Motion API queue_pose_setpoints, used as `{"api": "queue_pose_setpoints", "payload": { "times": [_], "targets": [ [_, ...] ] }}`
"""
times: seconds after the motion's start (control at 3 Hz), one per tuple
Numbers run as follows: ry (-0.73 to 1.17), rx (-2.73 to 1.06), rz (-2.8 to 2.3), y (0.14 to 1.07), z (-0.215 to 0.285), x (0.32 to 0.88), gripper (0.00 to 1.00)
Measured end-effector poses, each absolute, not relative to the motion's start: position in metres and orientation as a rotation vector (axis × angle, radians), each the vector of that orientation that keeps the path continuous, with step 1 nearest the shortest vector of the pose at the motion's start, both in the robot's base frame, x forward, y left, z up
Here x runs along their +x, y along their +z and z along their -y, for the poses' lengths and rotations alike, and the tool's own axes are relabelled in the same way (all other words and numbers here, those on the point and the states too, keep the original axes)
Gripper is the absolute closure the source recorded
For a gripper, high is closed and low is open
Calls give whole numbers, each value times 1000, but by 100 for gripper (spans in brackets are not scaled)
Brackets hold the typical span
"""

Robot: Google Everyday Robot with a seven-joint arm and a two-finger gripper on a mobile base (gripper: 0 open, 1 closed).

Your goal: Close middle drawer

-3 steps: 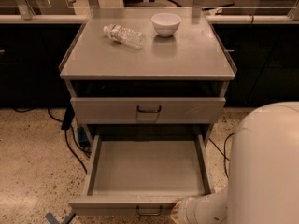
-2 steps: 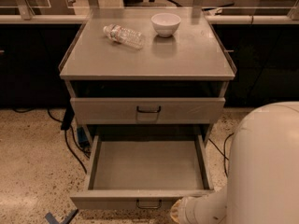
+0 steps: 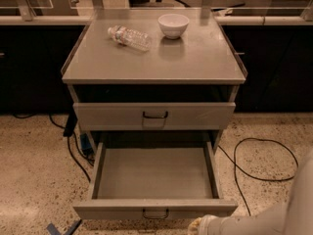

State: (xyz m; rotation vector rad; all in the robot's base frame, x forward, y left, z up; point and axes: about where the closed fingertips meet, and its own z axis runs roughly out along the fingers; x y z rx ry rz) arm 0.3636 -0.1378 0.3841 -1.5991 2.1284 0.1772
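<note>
The middle drawer (image 3: 155, 180) of the grey cabinet stands pulled far out, its deep tray empty. Its low front panel (image 3: 112, 209) carries a small dark bar handle (image 3: 155, 213) at the centre. My gripper (image 3: 197, 225) is at the bottom edge of the view, just below and right of that handle, close to the front panel. Only its pale wrist end shows, and my white arm (image 3: 274, 222) runs off to the lower right.
The top drawer (image 3: 155, 115) above is nearly shut. On the cabinet top (image 3: 195, 58) lie a plastic bottle (image 3: 129, 37) and a white bowl (image 3: 173, 25). Black cables (image 3: 254, 160) trail on the speckled floor on both sides. A dark counter runs behind.
The middle drawer's front has slid a little way in toward the cabinet. My arm's bulk has dropped lower and to the right in the view.
</note>
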Motion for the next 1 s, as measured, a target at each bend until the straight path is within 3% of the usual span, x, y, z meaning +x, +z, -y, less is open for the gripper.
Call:
{"api": "queue_pose_setpoints", "payload": {
  "times": [0.67, 1.0],
  "targets": [
    [431, -1603, -1951, 358, 75, 379, 100],
    [467, -1540, -1841, 378, 68, 414, 100]
  ]
}}
